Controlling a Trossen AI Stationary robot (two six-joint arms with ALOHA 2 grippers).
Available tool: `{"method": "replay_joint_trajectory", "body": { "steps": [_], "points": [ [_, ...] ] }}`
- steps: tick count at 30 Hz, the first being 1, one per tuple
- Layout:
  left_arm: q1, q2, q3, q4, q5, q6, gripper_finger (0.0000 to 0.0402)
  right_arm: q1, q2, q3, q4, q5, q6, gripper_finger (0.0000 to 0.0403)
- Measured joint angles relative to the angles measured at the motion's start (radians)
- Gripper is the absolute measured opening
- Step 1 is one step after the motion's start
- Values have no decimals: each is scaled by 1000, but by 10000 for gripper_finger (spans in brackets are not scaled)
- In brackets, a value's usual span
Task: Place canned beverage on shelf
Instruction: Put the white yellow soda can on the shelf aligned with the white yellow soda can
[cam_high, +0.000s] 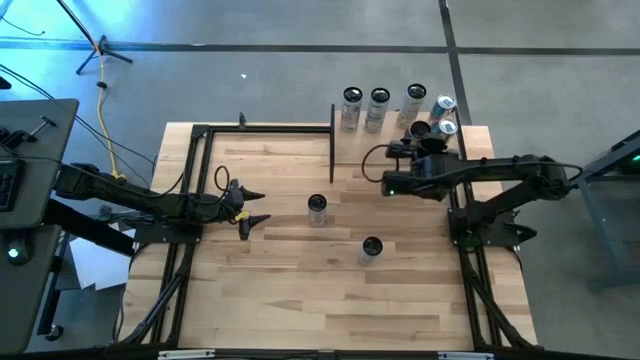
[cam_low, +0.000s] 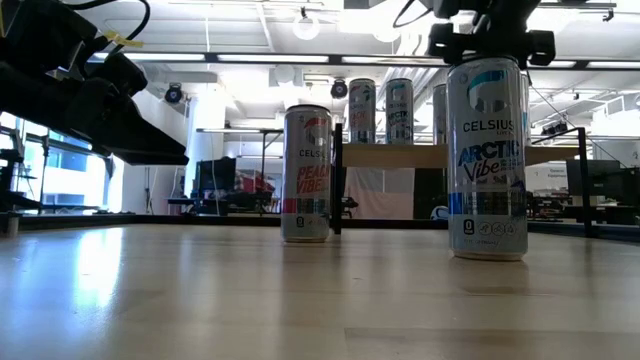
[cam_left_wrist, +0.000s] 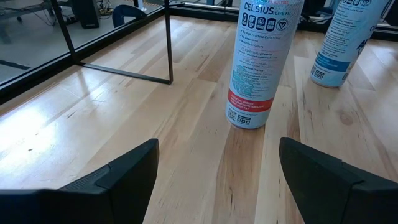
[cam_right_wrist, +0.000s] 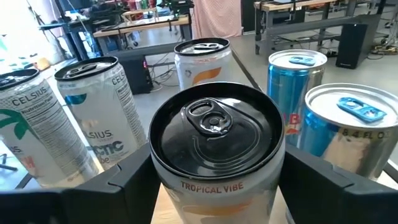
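The big light-wood plank tabletop (cam_low: 250, 300) looks smooth and a bit shiny. The tall white metal drink can with a black top (cam_right_wrist: 214, 155) is glossy. The matt black plastic-looking fingers (cam_left_wrist: 118, 180) look dull.

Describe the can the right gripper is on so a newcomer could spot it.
Look to the shelf at the table's far right. Six cans crowd there; the right gripper straddles the black-lidded Tropical Vibe can. Its neighbours all have silver or black lids.
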Motion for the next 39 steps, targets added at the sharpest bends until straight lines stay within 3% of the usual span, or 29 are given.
{"method": "replay_joint_trajectory", "body": {
  "steps": [24, 29, 39],
  "points": [
    [0, 0, 0, 0, 0, 0, 305, -81, 0, 0, 153, -44, -201, 282],
    [0, 0, 0, 0, 0, 0, 305, -106, 1, 0, 162, -97, -247, 310],
    [0, 0, 0, 0, 0, 0, 305, -111, 1, 0, 161, -99, -257, 384]
  ]
}}
